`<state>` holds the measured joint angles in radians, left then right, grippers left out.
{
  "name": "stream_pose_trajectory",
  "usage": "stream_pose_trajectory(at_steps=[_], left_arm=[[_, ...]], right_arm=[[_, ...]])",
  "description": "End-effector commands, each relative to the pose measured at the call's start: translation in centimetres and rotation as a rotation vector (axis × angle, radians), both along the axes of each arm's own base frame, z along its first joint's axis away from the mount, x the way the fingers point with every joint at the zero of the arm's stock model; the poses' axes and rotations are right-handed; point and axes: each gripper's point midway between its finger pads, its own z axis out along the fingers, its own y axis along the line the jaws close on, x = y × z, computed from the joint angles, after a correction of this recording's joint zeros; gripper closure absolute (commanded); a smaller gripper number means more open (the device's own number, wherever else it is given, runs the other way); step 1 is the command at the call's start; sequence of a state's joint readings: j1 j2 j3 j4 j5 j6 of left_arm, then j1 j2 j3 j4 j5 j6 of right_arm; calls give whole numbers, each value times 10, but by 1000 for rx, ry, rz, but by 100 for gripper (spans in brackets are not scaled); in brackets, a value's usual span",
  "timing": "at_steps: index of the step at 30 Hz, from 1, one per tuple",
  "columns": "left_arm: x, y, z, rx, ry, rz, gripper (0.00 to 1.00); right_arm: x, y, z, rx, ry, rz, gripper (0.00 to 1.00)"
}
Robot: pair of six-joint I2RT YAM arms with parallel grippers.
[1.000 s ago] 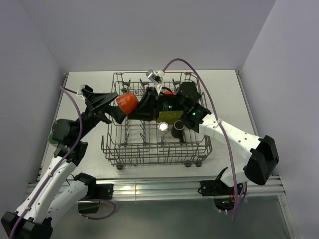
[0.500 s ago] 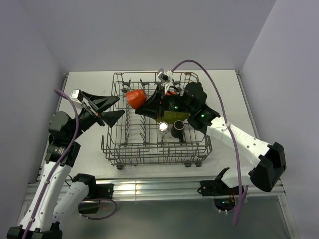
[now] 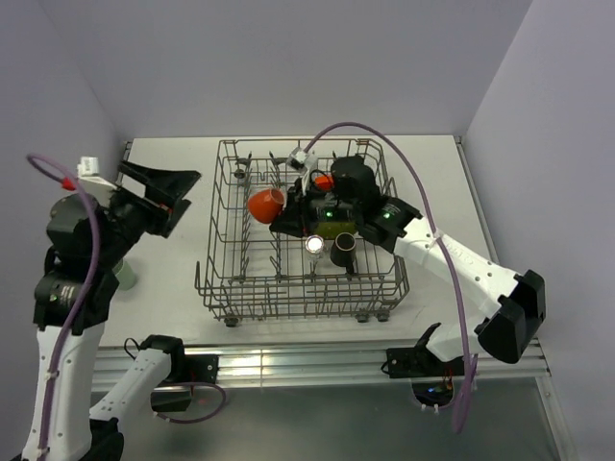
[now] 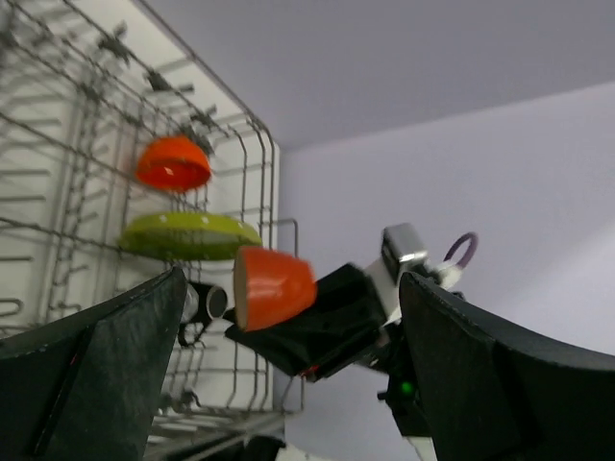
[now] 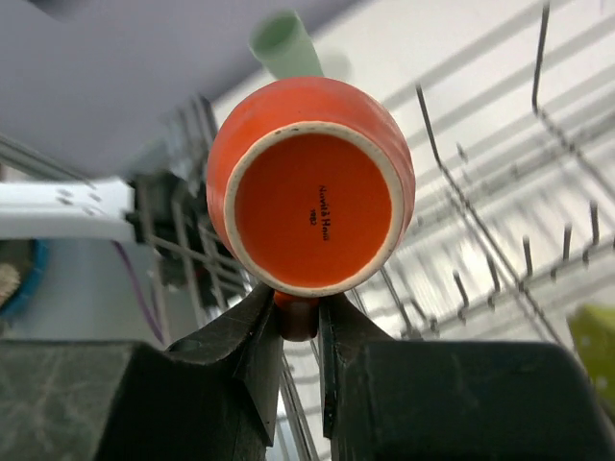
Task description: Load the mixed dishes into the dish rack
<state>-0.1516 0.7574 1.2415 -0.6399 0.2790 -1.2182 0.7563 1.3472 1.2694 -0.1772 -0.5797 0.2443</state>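
Note:
My right gripper [image 3: 282, 217] is shut on the handle of the small orange cup [image 3: 266, 205], holding it tilted over the left-centre of the grey wire dish rack [image 3: 213, 280]. In the right wrist view the cup's base [image 5: 312, 197] faces the camera and its handle sits pinched between the fingers [image 5: 252, 331]. My left gripper [image 3: 190, 190] hangs open and empty left of the rack. Inside the rack are an orange bowl [image 3: 325, 181], a yellow-green plate [image 4: 189, 235], a clear glass [image 3: 314, 245] and a dark mug [image 3: 343, 250]. A pale green cup [image 3: 123, 275] lies on the table by the left arm.
The rack's upright tines [image 5: 538, 77] stand well below the held cup. Walls close in the table at the back and on both sides. The right arm's purple cable [image 3: 384, 144] arcs over the rack's back right corner.
My left gripper has drawn back to the left, away from the orange cup and off the rack, jaws wide. The right gripper has kept the cup and shifted it slightly right.

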Motion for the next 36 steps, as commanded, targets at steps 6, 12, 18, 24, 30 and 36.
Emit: stream_pose_trajectory(at_steps=[6,12,18,24,30,36], left_arm=[[-25,82,30,270,-53,388,1],[-29,79,33,258,-79,372,1],[-28,78,29,261,-70,363,1],[-28,75,31,254,-82,351,1],[-28,75,28,256,-80,350,1],[-27,75,28,259,-79,348,1]], right_arm=[[9,5,-57,-209,-36,-71,100],[37,12,-95,-347,-30,-170,100],[59,10,-119,-462,-18,-247,100],[65,7,-128,-499,-29,-268,100],[55,8,-136,-539,-18,-235,100],[42,9,-148,-602,-10,-196,100]])
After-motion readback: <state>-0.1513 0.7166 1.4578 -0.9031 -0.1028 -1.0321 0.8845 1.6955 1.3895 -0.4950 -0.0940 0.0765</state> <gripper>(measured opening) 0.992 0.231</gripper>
